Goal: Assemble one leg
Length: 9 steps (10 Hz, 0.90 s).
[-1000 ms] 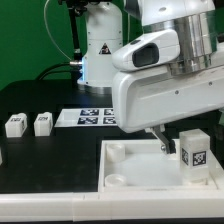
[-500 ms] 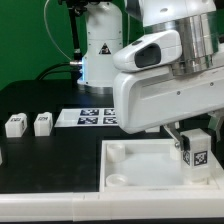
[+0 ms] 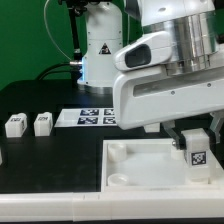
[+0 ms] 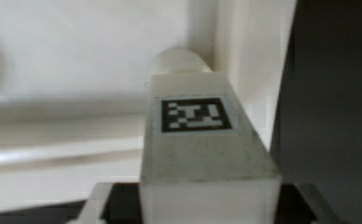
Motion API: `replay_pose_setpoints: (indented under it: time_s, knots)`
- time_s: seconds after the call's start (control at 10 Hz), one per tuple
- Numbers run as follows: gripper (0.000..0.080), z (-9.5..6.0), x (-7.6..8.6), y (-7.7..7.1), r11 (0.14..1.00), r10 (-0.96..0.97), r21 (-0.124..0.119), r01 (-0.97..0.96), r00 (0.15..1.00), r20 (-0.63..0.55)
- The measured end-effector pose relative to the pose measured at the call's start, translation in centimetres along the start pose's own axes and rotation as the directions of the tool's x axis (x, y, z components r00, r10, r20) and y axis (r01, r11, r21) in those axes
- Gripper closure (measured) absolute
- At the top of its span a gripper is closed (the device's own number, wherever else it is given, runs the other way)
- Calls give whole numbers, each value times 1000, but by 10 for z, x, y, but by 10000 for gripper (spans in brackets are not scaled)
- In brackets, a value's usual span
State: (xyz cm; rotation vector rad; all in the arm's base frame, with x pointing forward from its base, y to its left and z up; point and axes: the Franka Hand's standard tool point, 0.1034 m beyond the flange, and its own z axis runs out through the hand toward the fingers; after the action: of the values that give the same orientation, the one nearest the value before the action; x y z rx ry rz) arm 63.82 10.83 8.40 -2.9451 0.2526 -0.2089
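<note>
The leg (image 3: 197, 151), a small white post with a square marker tag, stands upright on the large white panel (image 3: 135, 166) near its edge at the exterior view's right. My gripper (image 3: 195, 138) has come down over it with a finger on each side. In the wrist view the leg (image 4: 203, 150) fills the space between the two dark pads (image 4: 128, 195), which touch its sides with no gap, so my gripper (image 4: 206, 200) is shut on the leg. The bottom of the leg is hidden.
Two more white legs (image 3: 14, 125) (image 3: 42, 123) lie on the black table at the exterior view's left. The marker board (image 3: 88, 117) lies behind the panel. The robot's white base (image 3: 100, 45) stands at the back. A round socket (image 3: 117, 179) sits in the panel's near corner.
My gripper has closed on the leg, with a finger on each side of it. The leg has barely shifted.
</note>
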Motion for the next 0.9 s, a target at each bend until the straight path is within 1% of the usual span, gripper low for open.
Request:
replay_pose_setpoints:
  time_s: [0.1,0.2,0.3,0.4,0.5,0.7,0.8,0.9]
  knots:
    - [505,0,0,2,988,154,-6,-154,988,-10]
    - [505,0,1,3,962,271,-7,-271,962,-17]
    - [505,0,1,5,935,355,1,-355,935,-21]
    - [505,0,0,6,874,487,8,-486,874,-16]
    - [504,0,-2,5,785,619,9,-619,785,-13]
    - [501,1,-6,3,560,828,2,-828,560,-22]
    - [501,1,-7,2,483,875,-4,-875,483,-21]
    - [501,2,-8,1,373,928,-7,-928,373,-12]
